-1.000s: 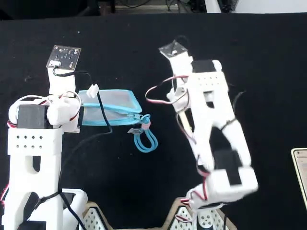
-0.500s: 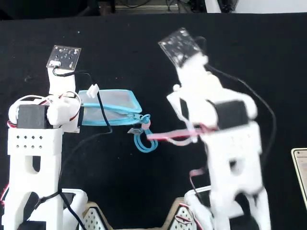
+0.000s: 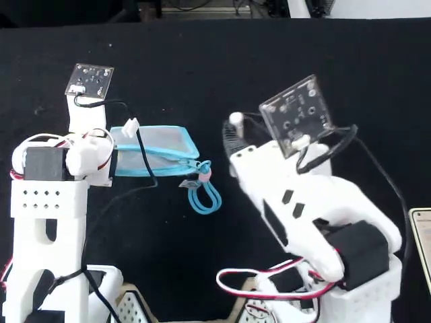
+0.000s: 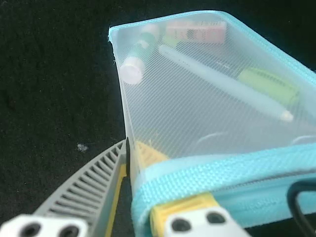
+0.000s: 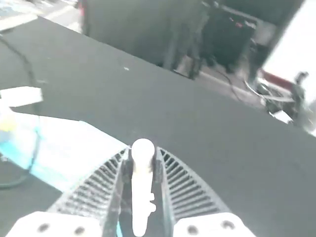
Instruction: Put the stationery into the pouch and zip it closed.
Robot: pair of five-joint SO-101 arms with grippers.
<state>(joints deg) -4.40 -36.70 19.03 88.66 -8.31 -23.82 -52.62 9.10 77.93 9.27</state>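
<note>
A light blue mesh pouch (image 3: 161,149) lies left of the table's middle, its zipper end and blue wrist loop (image 3: 205,195) pointing right. Through the mesh I see a pale blue pen (image 4: 222,81), a pink eraser (image 4: 195,30), a green piece (image 4: 269,85) and a white-capped tube (image 4: 132,69). My left gripper (image 4: 129,150) is shut on the pouch's (image 4: 197,123) left edge; in the high view the left gripper (image 3: 114,160) sits at that end. My right gripper (image 5: 143,155) is shut on a white pen-like stick (image 5: 142,182), held above the table right of the pouch (image 5: 64,148); the stick's tip (image 3: 236,120) points up.
A black cloth (image 3: 377,87) covers the table. A pale flat object (image 3: 421,235) lies at the right edge. A black cable (image 3: 145,161) from the left arm crosses over the pouch. Room clutter stands beyond the table's far edge.
The right arm has swung and turned, its wrist rising and moving right, away from the pouch's zipper end. The left arm and pouch have stayed put.
</note>
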